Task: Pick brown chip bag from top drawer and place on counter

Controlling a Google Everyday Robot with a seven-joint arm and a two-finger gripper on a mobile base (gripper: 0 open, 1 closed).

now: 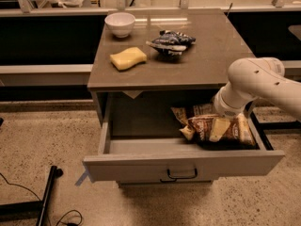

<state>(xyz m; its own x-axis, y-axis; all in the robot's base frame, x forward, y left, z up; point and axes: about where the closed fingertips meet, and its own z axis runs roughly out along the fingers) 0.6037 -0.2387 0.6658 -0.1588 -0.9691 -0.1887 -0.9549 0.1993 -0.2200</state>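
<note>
The top drawer (141,166) stands pulled open under the counter (211,55). The brown chip bag (200,126) lies crumpled in the drawer's right half, with its pale ends showing. My gripper (218,128) hangs from the white arm, reaches down into the drawer from the right and sits on top of the bag near its middle. The arm's wrist hides the bag's rear part.
On the counter are a white bowl (120,22) at the back left, a yellow sponge (128,58) and a small dark blue-and-white bag (170,41). A black stand leg (47,192) and cables lie on the floor at the left. The drawer's left half holds nothing.
</note>
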